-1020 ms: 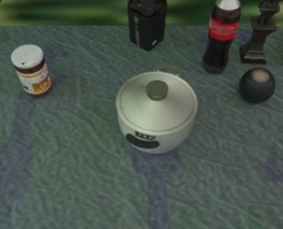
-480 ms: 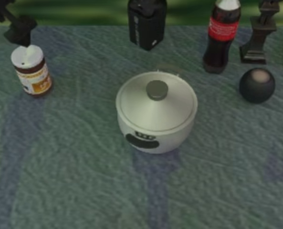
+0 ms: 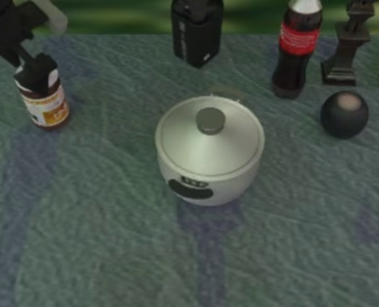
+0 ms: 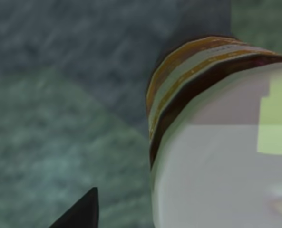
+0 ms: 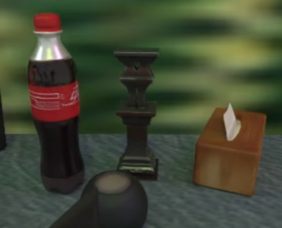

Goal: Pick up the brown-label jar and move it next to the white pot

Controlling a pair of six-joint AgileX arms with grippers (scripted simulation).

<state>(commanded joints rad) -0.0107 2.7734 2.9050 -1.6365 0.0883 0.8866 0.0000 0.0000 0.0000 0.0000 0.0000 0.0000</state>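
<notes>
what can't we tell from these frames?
- Top view: left gripper covers the brown-label jar lid; contact unclear.
- Left wrist view: jar fills the right of the frame; only one dark fingertip shows.
- Right gripper: only one fingertip in view.
- Tissue box: cut off in the top view.

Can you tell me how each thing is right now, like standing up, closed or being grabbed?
brown-label jar: upright, left side of table, apart from the pot.
left claw: down over the jar's lid; grip unclear.
white pot: lid on, mid-table.
cola bottle: upright, red cap on.
dark ball: resting by the bottle.
tissue box: tissue sticking out.
right claw: only one fingertip seen.
</notes>
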